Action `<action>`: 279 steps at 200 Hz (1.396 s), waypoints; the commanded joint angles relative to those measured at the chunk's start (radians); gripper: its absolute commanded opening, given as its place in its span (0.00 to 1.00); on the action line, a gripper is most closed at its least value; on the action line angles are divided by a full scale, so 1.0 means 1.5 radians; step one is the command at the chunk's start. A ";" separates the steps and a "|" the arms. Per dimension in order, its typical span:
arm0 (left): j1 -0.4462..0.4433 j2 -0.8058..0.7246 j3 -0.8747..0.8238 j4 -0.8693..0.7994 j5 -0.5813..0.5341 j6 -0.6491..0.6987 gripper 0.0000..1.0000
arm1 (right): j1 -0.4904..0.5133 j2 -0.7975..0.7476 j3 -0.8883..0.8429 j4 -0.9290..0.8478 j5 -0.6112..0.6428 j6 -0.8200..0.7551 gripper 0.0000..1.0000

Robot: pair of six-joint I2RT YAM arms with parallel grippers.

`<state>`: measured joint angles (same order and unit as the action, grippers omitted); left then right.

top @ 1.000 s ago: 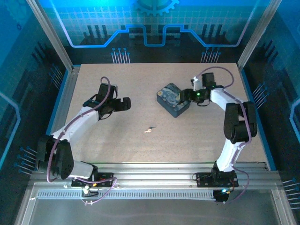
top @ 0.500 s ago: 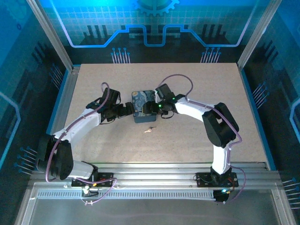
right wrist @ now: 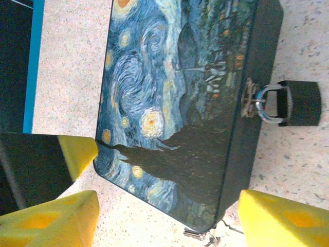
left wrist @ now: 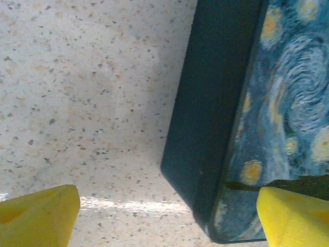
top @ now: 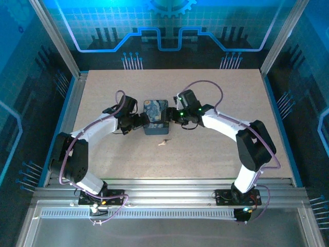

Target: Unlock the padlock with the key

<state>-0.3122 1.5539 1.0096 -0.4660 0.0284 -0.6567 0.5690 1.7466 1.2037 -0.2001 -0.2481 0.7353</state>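
Padlock (right wrist: 300, 103) and key (top: 163, 142) lie apart; nearest the arm bases, the key rests flat on the bare table (top: 216, 154), just in front of the tin (top: 156, 116) and touched by neither arm; beyond it, the tin sits mid-table with a gripper at each end; the left gripper (top: 140, 121) has its yellow fingertips (left wrist: 38, 216) spread wide, one corner of the tin between them; the right gripper (top: 172, 117) is likewise parted, its fingertips (right wrist: 282, 221) either side of the tin's end, and whether they touch it I cannot tell; in the right wrist view the padlock hangs by its thin shackle from the tin's clasp, its dark body lying on the table against the tin's side wall.
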 commanded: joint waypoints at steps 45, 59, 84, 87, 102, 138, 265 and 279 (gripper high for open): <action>-0.009 -0.101 -0.023 -0.074 0.019 -0.051 0.94 | 0.025 0.065 0.018 0.040 -0.066 0.021 0.57; 0.000 -0.119 -0.031 -0.088 0.019 -0.071 0.95 | 0.043 0.086 0.042 0.038 -0.070 0.032 0.56; 0.018 -0.142 -0.033 -0.098 0.017 -0.093 0.95 | 0.074 0.129 0.090 0.040 -0.079 0.044 0.57; 0.019 -0.143 -0.032 -0.101 0.013 -0.092 0.95 | 0.077 0.134 0.097 0.040 -0.081 0.044 0.58; 0.023 -0.143 -0.025 -0.117 -0.007 -0.087 0.95 | 0.091 0.151 0.123 0.038 -0.090 0.043 0.60; 0.030 -0.151 -0.034 -0.126 -0.040 -0.068 0.95 | 0.091 0.107 0.106 -0.021 -0.062 -0.008 0.67; 0.030 -0.203 -0.050 -0.148 -0.055 -0.002 0.95 | 0.120 0.062 0.008 -0.201 0.094 -0.231 0.47; 0.030 -0.211 -0.054 -0.152 -0.060 0.000 0.95 | 0.127 0.088 0.025 -0.202 0.096 -0.232 0.44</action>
<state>-0.2737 1.2797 0.9436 -0.6571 -0.0410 -0.6907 0.7361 1.8111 1.1839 -0.4641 -0.1333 0.4343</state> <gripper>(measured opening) 0.948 0.460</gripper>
